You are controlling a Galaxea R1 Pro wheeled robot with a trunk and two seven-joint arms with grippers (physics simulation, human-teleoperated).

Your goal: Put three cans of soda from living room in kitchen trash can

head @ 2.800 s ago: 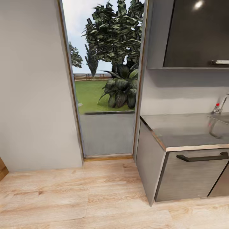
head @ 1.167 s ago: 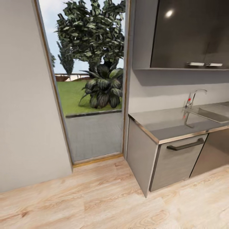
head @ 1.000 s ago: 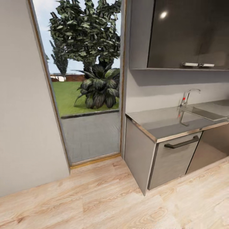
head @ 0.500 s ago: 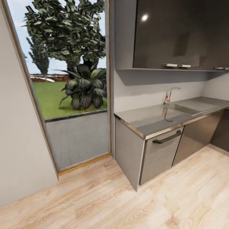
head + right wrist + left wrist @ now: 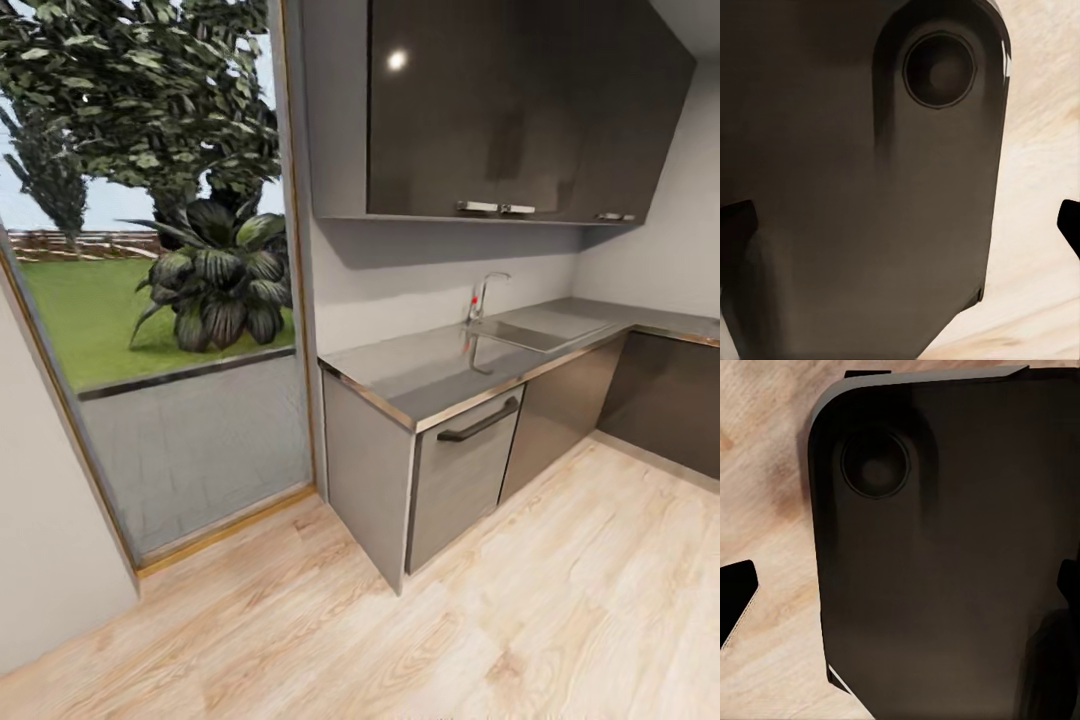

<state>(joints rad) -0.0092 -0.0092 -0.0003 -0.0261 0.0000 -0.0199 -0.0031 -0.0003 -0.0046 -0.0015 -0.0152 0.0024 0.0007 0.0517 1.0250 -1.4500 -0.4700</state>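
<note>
No cans by the kitchen surface (image 5: 450, 370); I'd guess they're light, slippery, best gripped mid-body. Cannot tell either gripper's state.

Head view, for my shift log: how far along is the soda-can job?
Done: it has reached the kitchen, with countertop, sink tap and grey cabinet ahead. In hand: nothing visible; the wrist views show dark robot body over wood floor. Left: finding the bin and the cans.
</note>
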